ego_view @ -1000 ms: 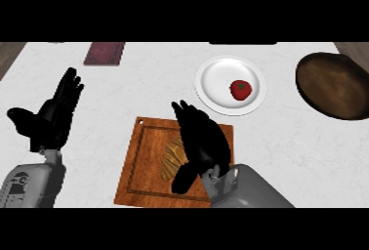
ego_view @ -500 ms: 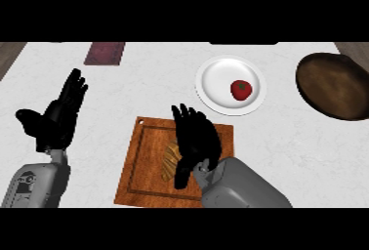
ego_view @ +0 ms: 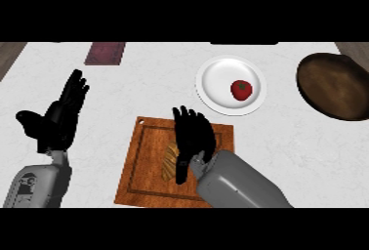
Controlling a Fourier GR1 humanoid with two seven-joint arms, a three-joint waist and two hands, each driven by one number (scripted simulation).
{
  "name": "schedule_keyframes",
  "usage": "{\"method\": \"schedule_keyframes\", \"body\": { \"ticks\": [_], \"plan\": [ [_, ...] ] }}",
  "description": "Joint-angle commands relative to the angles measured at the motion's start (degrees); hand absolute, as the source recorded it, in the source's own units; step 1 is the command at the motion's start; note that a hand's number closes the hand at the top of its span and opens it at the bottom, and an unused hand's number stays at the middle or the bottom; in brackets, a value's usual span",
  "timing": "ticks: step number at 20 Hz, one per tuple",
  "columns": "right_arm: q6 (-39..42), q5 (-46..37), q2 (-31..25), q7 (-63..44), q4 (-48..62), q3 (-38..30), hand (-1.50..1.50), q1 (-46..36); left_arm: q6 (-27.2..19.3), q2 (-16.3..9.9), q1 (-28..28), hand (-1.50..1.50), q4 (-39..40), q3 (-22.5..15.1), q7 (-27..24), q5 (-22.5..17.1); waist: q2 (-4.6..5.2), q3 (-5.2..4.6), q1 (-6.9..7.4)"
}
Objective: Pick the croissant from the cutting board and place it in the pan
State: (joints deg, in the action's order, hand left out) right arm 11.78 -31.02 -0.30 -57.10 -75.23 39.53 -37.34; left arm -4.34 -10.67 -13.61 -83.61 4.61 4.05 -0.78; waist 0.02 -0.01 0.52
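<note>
Covering most of the croissant (ego_view: pixel 171 161) on the cutting board (ego_view: pixel 144 161), the right hand (ego_view: pixel 193 139) is held flat with fingers straight, nothing gripped. The pan (ego_view: pixel 337 87) lies well to its right. If the fingers are closed off-centre, the pastry could be pushed aside.

The left hand (ego_view: pixel 57 117) rests open.

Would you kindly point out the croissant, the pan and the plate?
croissant (ego_view: pixel 171 162), head view, its left edge showing beside the hand.
pan (ego_view: pixel 333 88), head view, middle of its dark inside.
plate (ego_view: pixel 216 80), head view, bare white left part.

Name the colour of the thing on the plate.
Red, with a small green top; it lies on the white plate, head view.
</note>
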Motion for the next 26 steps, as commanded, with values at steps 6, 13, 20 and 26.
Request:
{"method": "schedule_keyframes", "body": {
  "ticks": [6,13,20,26],
  "plan": [
    [-2.62,3.79,0.29,-1.51,6.75,2.92,-1.5,-2.97,0.43,0.07,0.59,0.0,-3.43,0.34,2.76,0.03,0.0,0.01,0.19],
    [-1.87,6.8,0.29,3.73,11.82,2.41,-1.5,-2.2,2.16,-0.32,2.75,0.0,1.07,1.71,-3.59,0.5,0.08,0.0,0.08],
    [-2.53,4.59,0.28,11.04,14.47,5.3,1.5,-3.88,2.21,-0.21,0.59,0.0,2.33,2.61,-2.9,0.21,0.06,0.0,-0.03],
    [-6.34,2.25,0.28,11.81,16.13,6.45,1.5,-2.16,1.35,-0.38,-1.1,0.0,-0.56,2.47,1.31,0.77,0.03,0.01,0.0]
  ]
}}
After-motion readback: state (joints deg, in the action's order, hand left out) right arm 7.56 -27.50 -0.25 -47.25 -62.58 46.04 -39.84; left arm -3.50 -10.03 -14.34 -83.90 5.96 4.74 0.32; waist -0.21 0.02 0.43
